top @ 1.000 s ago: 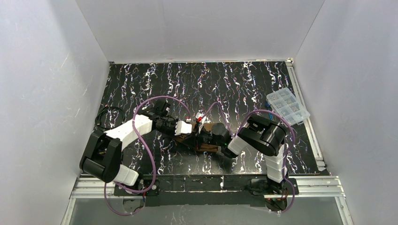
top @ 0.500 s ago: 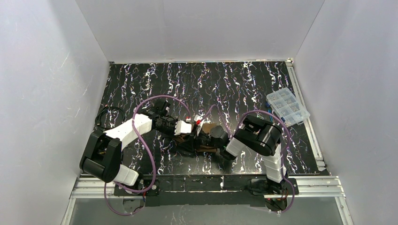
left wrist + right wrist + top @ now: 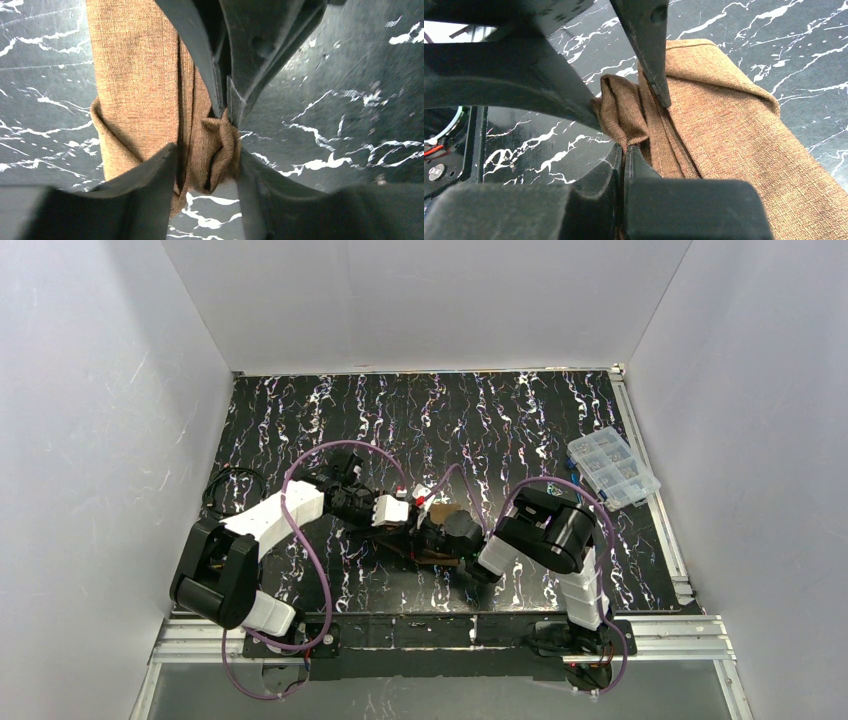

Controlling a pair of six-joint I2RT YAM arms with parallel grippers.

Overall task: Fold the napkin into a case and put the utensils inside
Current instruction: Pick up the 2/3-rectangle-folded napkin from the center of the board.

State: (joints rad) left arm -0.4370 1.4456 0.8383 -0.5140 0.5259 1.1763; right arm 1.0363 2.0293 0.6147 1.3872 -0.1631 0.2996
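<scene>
Toward the counter's (image 3: 300, 420) near edge, my right pincer (image 3: 624, 161) clamps the folded napkin's (image 3: 724, 125) bunched end, evidently to keep the layers together, while my left pincer (image 3: 205, 156) straddles it, part-open.

Find right arm (image 3: 545, 535) swung nearer the table's (image 3: 300, 410) left edge than a second ago, elbow closer to the left arm (image 3: 290, 510). Find right gripper (image 3: 624, 150) carried further along the napkin (image 3: 724, 125), hiding more brown from above. Find left gripper (image 3: 206, 150) loosened: jaws now apart around the bunched fold, previously shut.
</scene>
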